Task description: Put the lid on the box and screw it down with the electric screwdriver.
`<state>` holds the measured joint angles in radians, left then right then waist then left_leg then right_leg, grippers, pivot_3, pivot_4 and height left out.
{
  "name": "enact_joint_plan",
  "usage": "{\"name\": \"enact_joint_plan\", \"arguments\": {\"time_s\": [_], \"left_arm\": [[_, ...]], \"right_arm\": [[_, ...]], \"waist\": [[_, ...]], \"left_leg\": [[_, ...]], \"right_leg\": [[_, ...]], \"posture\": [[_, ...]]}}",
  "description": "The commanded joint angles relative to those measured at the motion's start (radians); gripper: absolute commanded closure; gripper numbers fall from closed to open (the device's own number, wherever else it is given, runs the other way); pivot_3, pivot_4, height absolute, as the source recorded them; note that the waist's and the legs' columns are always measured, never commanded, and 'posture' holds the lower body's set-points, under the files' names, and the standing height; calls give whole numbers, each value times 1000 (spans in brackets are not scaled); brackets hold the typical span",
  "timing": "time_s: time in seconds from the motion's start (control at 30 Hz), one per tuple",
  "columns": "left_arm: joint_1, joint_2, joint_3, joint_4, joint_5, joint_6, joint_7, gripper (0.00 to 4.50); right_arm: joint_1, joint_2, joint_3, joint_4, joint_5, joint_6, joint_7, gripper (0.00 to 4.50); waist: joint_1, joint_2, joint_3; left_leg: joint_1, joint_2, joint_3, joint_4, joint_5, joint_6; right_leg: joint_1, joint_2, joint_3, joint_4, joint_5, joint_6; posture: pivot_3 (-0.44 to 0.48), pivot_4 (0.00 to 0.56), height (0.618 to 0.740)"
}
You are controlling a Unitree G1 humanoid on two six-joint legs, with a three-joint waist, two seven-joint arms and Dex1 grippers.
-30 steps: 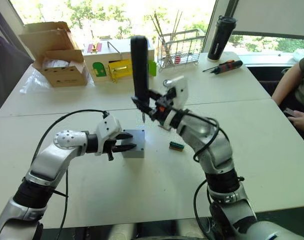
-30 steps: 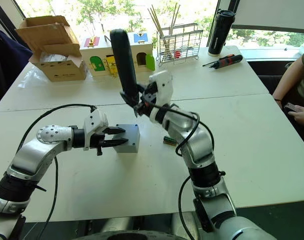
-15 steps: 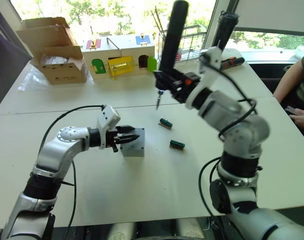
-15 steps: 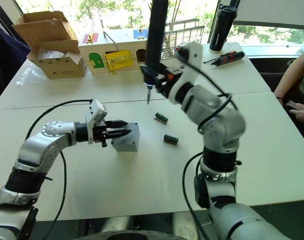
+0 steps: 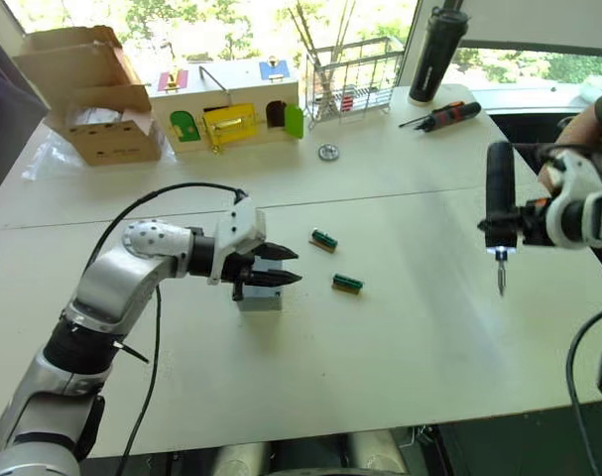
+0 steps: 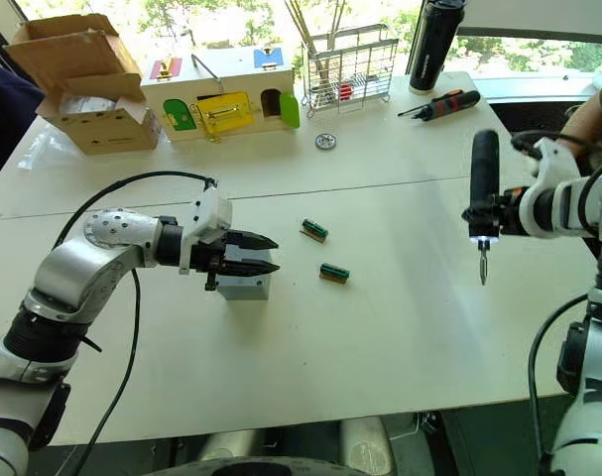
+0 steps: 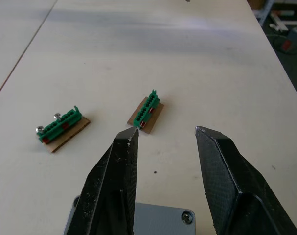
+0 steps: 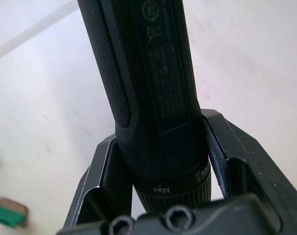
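Box (image 6: 243, 288) sits left of centre in the head views, lid (image 7: 158, 219) already seated on top; one corner screw shows in the left wrist view. My left gripper (image 6: 264, 255) hovers just over the box's top edge, fingers (image 7: 123, 161) apart, holding nothing. Two green terminal blocks (image 6: 314, 230) lie just right of the box. At far right of frame, my right gripper (image 5: 524, 220) is clamped on the electric screwdriver (image 5: 498, 203), upright, bit down, well apart from the box. Judged step: lid placed, screwing finished, screwdriver being put away. Next move: lay the screwdriver down on the table at the right and let it go.
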<state>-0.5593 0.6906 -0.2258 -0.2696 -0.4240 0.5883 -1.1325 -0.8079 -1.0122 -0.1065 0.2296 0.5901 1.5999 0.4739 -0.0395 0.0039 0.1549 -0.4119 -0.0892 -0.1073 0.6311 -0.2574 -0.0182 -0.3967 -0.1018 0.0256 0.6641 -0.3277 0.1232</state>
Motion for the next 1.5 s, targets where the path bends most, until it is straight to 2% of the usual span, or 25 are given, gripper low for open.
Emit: {"name": "enact_joint_plan", "arguments": {"time_s": [0.03,0.6,0.67,0.8,0.83,1.23,1.5], "left_arm": [[-7,11,6,-55,-7,-15,-16,2668],[71,34,-9,-109,67,-35,31,2668],[73,33,-4,-107,66,-33,35,2626],[73,33,-6,-104,69,-34,42,2626],[73,34,-5,-102,70,-35,43,2626],[48,34,-2,-55,83,-51,40,2626],[19,45,3,3,105,-81,29,2626]], "right_arm": [[2,-82,68,11,23,-36,139,2685],[-33,-47,346,203,-111,-163,355,2685],[-32,-44,357,216,-133,-182,368,1648],[-23,-50,385,213,-180,-228,391,226],[-21,-52,392,209,-193,-240,396,23],[-44,-52,363,173,-256,-311,442,23],[-61,-78,357,133,-338,-449,437,23]], "waist": [[-4,0,1],[11,-1,1],[14,-2,1],[25,-3,0],[27,-3,0],[29,-3,0],[29,-3,0]], "left_leg": [[0,0,0,0,0,0],[0,0,0,4,0,1],[0,0,-1,5,-1,1],[1,0,-2,9,-1,1],[1,0,-2,12,-2,3],[0,-3,-2,15,-4,5],[0,-3,-2,15,-4,5]], "right_leg": [[0,0,0,0,0,0],[1,1,-1,0,0,0],[2,1,-1,0,0,0],[5,2,-1,0,0,0],[6,2,-2,0,0,0],[7,0,-2,0,0,1],[6,0,-2,0,0,1]], "posture": [[0,150,740],[0,150,740],[0,150,740],[0,150,740],[0,150,740],[0,150,740],[0,150,740]]}}
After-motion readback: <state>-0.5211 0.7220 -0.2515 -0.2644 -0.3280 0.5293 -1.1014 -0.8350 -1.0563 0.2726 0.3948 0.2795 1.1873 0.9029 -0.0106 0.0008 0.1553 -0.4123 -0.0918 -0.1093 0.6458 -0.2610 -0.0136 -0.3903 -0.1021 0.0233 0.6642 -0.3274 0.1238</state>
